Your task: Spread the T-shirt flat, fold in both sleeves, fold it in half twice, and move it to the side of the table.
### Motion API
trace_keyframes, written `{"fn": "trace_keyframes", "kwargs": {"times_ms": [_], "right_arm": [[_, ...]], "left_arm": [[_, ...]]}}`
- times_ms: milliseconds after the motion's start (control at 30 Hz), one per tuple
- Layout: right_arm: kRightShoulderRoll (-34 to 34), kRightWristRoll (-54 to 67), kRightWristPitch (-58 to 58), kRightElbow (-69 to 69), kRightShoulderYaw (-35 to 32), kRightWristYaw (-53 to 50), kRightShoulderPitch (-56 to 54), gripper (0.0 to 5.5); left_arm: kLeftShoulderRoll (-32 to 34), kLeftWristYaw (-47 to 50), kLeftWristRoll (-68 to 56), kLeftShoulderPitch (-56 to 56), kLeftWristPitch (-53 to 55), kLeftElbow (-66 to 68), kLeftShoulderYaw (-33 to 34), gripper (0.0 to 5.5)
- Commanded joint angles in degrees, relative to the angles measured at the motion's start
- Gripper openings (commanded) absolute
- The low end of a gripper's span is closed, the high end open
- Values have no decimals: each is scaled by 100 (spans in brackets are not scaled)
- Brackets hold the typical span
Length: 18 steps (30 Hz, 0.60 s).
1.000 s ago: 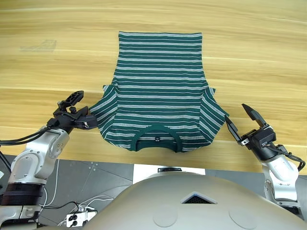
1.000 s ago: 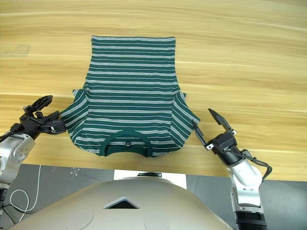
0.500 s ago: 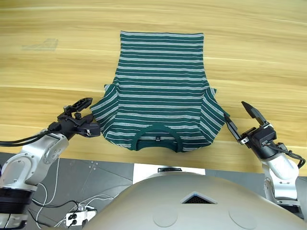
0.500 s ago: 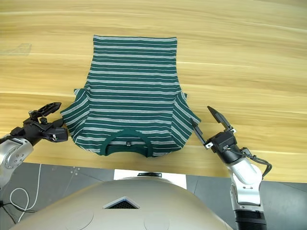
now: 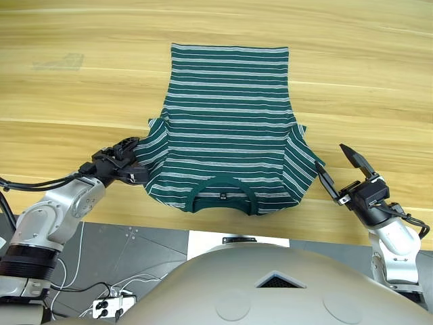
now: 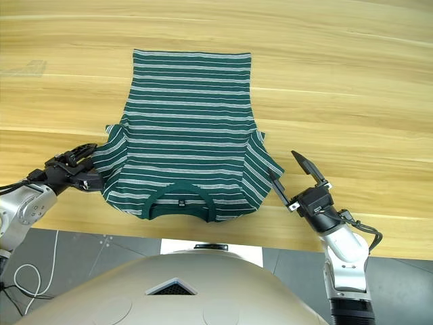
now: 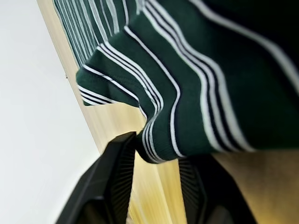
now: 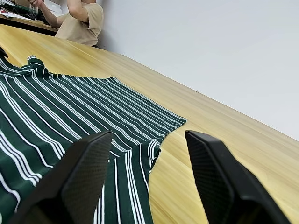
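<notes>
**Left tool reaches the sleeve; right tool waits, spread wide**

Pale wooden worktop [image 5: 81,95] runs across the whole head view, and the green striped T-shirt [image 5: 226,128] lies flat at its centre, hem toward the top of the frame and collar toward the bottom edge.

At lower left, the left arm is bent in toward the shirt. The left tool [image 5: 137,161] is at the outer edge of the left sleeve [image 5: 150,145]. In the left wrist view its dark fingers [image 7: 119,177] stand a little apart, with the sleeve's hem sagging into the gap between them. Whether the cloth is pinched cannot be told.

At lower right, the right forearm rises from the bottom corner. The right tool [image 5: 329,156] is spread wide and holds nothing. One fingertip is just beside the right sleeve [image 5: 304,159], and the other points out over bare wood.

Half a second ago the left tool stood on the worktop clear of the sleeve. It has since moved in toward the centre of the frame and met the cloth. The right tool and the shirt lie as they did.
</notes>
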Motion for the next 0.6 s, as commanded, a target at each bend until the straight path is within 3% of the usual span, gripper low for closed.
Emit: {"fn": "trace_keyframes", "kwargs": {"times_ms": [33,167,600], "right_arm": [[18,77,72,-59,9,24,-5,289],[21,94,73,-77,27,34,29,289],[26,76,23,-3,57,74,23,289]], "left_arm": [[-124,-303,118,324,-136,299,-538,74],[-153,-254,69,389,-41,255,-524,2],[-906,620,-438,178,377,-317,88,2]]}}
